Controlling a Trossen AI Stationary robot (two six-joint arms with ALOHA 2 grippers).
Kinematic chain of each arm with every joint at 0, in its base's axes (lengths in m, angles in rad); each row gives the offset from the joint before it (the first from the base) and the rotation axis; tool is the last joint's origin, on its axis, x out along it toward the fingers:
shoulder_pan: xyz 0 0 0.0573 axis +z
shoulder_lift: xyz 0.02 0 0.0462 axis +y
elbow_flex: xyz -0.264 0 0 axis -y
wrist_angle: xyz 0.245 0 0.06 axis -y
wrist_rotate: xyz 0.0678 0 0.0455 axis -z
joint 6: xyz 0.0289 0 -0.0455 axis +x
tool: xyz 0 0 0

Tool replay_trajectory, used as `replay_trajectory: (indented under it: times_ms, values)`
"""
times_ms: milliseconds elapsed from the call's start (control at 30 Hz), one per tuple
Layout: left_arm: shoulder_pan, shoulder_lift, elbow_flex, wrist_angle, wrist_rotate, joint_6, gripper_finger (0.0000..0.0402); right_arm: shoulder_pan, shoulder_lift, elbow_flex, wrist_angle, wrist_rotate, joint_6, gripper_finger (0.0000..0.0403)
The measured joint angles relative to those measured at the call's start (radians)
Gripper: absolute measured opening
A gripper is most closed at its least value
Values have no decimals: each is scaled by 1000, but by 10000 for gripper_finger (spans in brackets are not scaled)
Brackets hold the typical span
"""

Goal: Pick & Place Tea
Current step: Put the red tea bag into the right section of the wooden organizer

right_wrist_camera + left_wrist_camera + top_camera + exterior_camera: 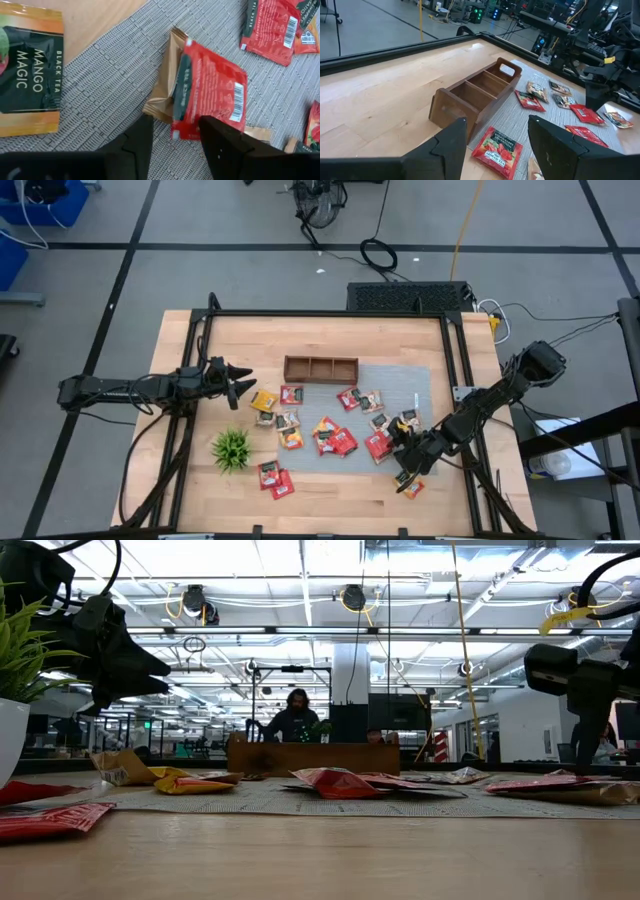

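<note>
My counter (200, 350) holds an empty wooden tray (320, 368); I judge nothing sorted yet, tea packets (335, 438) scattered on the grey mat (400, 395). Left claw (238, 383) waits half open. Right claw (172, 137), open and empty, straddles a red packet (210, 92).

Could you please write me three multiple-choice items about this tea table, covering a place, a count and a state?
1. Where is the green plant?
A. on the bare wood near the left arm
B. inside the tray
C. on the grey mat

2. How many compartments has the wooden tray?
A. two
B. three
C. five

3. What is in the tray?
A. nothing
B. one red packet
C. the plant

Key: 1 A, the plant stands on wood off the grey mat; 2 B, two dividers show from above; 3 A, the left wrist view shows bare compartments.
</note>
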Motion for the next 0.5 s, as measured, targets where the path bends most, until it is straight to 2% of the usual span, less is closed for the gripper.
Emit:
replay_trajectory:
  times_ms: [433,500]
  values:
    - [0,0,0,0,0,0,212,0,0,0,-1,1,-64,13]
    - [0,0,0,0,0,0,212,0,0,0,-1,1,-82,4]
